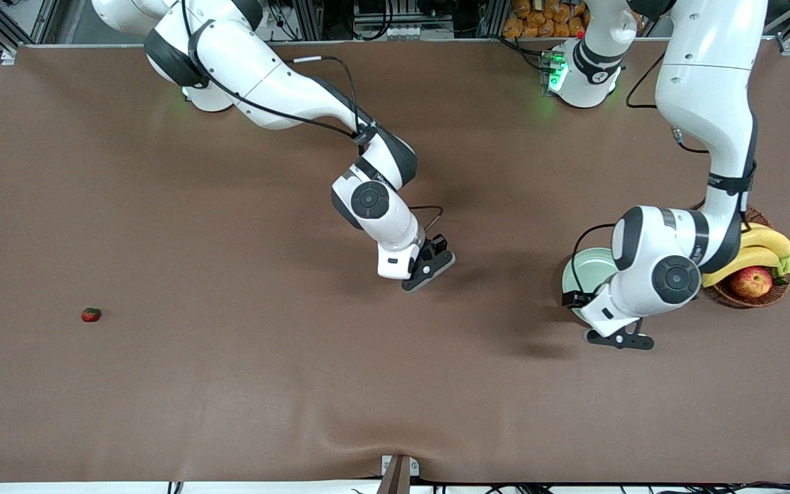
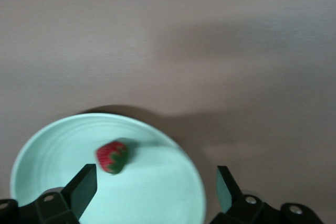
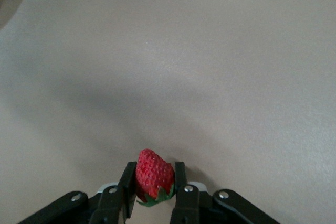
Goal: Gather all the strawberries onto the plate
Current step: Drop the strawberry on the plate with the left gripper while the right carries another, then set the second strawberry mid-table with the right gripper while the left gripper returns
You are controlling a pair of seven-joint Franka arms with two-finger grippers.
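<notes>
**Carrying one strawberry while another already lies in the plate**

Gripping a strawberry [image 3: 154, 178] between closed fingers, cap end toward the palm: right hand [image 1: 429, 267], up over bare desk [image 1: 230, 384], well apart from the plate [image 1: 588, 271]. Held pinched at its sides, probably so it can be set down on the bare desk between the arms.

Hanging over the plate's rim with fingers spread wide and nothing between them: left hand [image 1: 620, 338]. Looks like a release made low, so the berry would not roll out. Lying inside the plate, near its middle: a second strawberry [image 2: 112, 157].

Resting on the desk far from the plate, toward the right arm's end: a third strawberry [image 1: 91, 315], not yet collected.

Standing just beside the plate, toward the left arm's end: a basket [image 1: 745, 296] with bananas [image 1: 765, 248] and an apple [image 1: 751, 281], no part of the job.
</notes>
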